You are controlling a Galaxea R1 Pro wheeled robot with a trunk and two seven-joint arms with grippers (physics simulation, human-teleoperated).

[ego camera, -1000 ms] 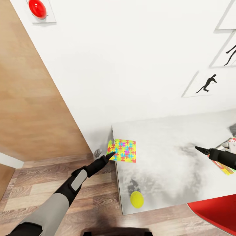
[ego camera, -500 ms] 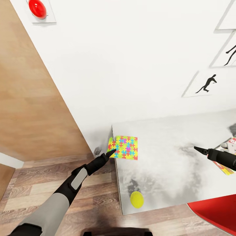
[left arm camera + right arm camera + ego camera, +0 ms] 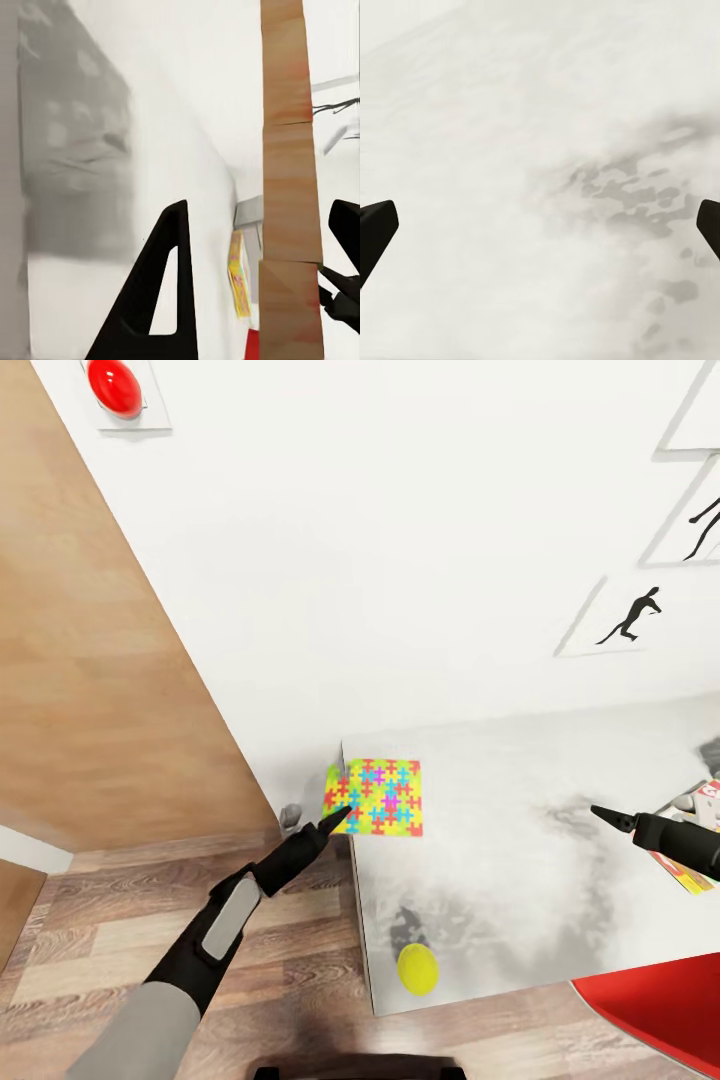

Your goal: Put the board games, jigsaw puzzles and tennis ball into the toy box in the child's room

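Left gripper (image 3: 340, 819) at jigsaw puzzle (image 3: 375, 797) corner, surface (image 3: 520, 840) edge, jaws apart. Right gripper (image 3: 605, 817) at 3 o'clock, jaws apart. Tennis ball (image 3: 417, 969) at 6.

A child's room in a home around me, white wall (image 3: 400, 540) ahead at twelve o'clock, black figure prints (image 3: 630, 615) at two o'clock, wood-plank floor (image 3: 110, 920) at eight o'clock, white table (image 3: 520, 860) with a bright jigsaw puzzle (image 3: 380, 797) and a tennis ball (image 3: 417, 968) at six o'clock.
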